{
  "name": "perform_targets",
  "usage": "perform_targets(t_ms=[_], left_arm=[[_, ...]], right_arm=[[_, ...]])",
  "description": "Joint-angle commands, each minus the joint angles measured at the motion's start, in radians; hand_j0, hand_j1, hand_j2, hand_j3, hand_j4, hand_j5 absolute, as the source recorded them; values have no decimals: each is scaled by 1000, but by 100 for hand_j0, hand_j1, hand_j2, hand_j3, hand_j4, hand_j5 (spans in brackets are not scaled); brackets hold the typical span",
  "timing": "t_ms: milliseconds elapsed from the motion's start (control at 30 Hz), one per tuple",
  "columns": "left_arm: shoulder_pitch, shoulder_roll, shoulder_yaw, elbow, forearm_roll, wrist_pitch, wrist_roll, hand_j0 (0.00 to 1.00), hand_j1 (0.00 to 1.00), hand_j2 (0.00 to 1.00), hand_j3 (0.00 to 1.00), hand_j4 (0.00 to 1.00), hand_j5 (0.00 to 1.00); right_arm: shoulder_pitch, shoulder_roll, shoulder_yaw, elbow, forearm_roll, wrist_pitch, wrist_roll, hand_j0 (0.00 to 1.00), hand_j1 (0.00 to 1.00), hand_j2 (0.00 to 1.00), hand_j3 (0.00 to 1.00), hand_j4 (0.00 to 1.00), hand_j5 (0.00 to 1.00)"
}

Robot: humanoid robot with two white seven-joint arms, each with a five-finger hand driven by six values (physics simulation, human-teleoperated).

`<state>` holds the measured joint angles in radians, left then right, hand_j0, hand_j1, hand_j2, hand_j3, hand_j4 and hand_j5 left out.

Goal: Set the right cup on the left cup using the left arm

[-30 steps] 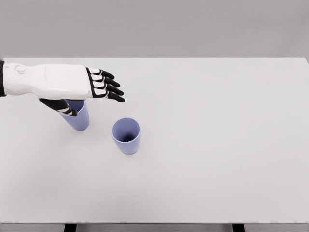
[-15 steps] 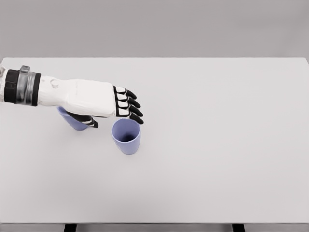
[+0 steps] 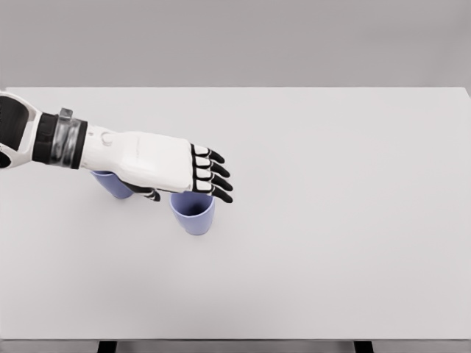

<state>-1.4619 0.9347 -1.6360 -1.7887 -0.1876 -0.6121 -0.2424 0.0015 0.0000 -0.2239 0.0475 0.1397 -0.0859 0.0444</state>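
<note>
While the left hand [image 3: 165, 165] is held flat over the white table [image 3: 338, 220], its black-tipped fingers [image 3: 213, 175] are stretched out side by side and nothing is grasped by them. Directly below the fingertips the right cup [image 3: 196, 214] is seen upright, a plain lavender-blue tumbler that narrows toward its base, its open mouth partly covered by the fingers, though contact cannot be judged. Behind the fingers, under the palm and wrist, only a part of the matching left cup [image 3: 112, 184] is shown, set apart from the first.
</note>
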Motion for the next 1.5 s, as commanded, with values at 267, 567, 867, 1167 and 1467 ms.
perform_targets(t_ms=[267, 567, 867, 1167, 1467], left_arm=[[5, -30, -18, 0, -42, 1, 0, 100, 100, 100, 100, 100, 100], [5, -36, -22, 2, -62, 1, 0, 100, 100, 100, 100, 100, 100], [6, -57, -41, 6, -62, 1, 2, 100, 100, 100, 100, 100, 100], [6, -56, -42, 35, -72, 1, 2, 100, 100, 100, 100, 100, 100], [48, -86, -42, 72, -72, 1, 2, 100, 100, 100, 100, 100, 100]], right_arm=[[0, 0, 0, 0, 0, 0, 0, 100, 100, 100, 100, 100, 100], [0, 0, 0, 0, 0, 0, 0, 100, 100, 100, 100, 100, 100], [0, 0, 0, 0, 0, 0, 0, 100, 100, 100, 100, 100, 100], [0, 0, 0, 0, 0, 0, 0, 100, 100, 100, 100, 100, 100], [0, 0, 0, 0, 0, 0, 0, 100, 100, 100, 100, 100, 100]])
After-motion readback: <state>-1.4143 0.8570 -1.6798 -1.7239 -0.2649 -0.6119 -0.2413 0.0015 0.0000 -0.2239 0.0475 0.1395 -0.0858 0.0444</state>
